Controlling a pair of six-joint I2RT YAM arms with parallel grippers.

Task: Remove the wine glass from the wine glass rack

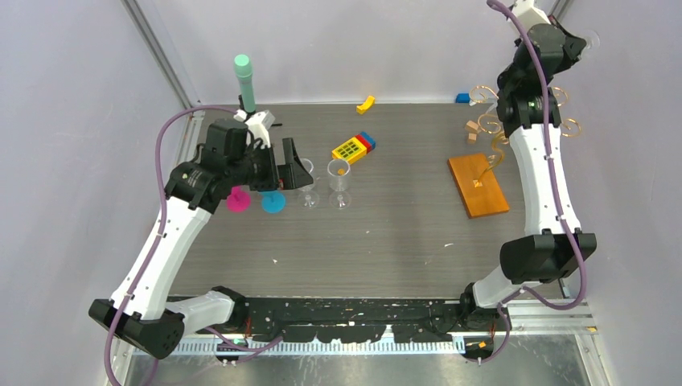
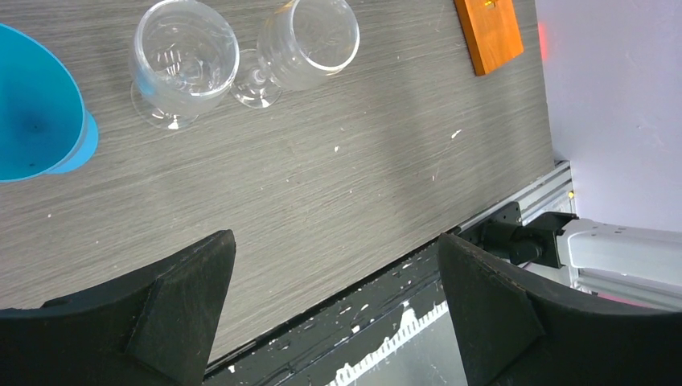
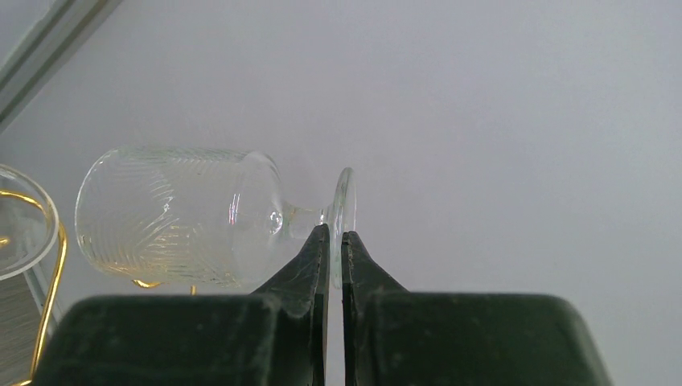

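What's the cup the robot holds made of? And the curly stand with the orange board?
The wine glass looks like clear glass, maybe plastic: you see straight through it, and it glints. The wine glass rack looks like thin shiny gold metal wire. Its base looks like smooth wood, from its orange-brown colour.

The left arm (image 1: 157, 241) reaches forward from its base, then bends right at the elbow. Its wrist is turned so the left hand (image 2: 334, 236) points sideways, its two fingers (image 2: 181, 310) spread wide. The right arm (image 1: 540, 181) stands tall, stretched toward the far right corner. The right hand (image 3: 334, 233) is raised high, its fingers pinched nearly together on the foot of a glass (image 3: 177, 217).
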